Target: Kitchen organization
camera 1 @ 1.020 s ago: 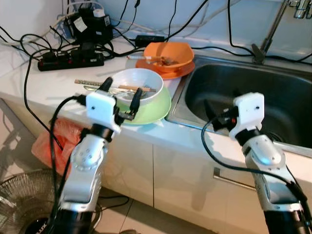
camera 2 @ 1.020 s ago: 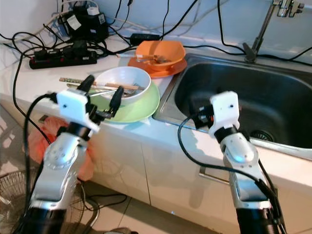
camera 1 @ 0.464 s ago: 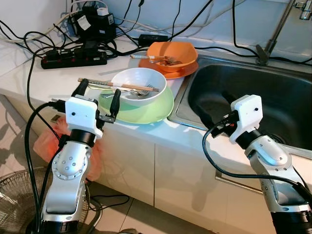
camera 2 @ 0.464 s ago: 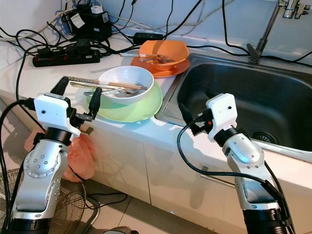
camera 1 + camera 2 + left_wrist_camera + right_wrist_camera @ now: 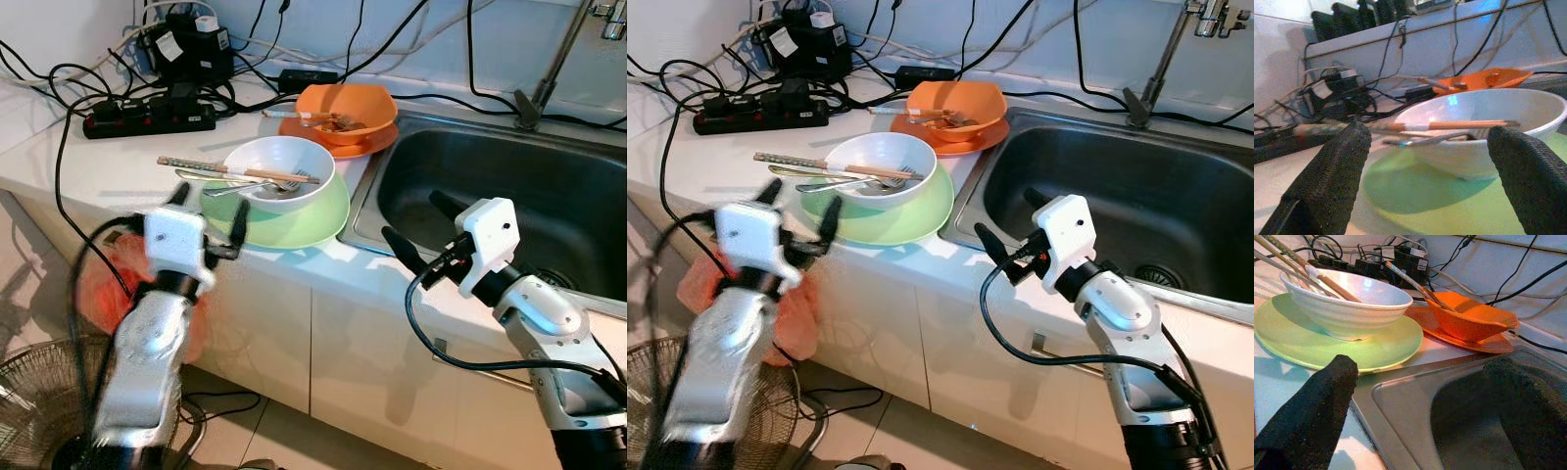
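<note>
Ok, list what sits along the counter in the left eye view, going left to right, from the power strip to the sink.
Black power strip → chopsticks → white bowl on the green plate → orange bowl on its orange plate → steel sink.

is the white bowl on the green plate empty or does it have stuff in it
Not empty. The white bowl sits upright on the green plate, with chopsticks across its rim and a fork resting inside.

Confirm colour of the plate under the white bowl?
Light green plate; clearest in the right eye view.
</note>
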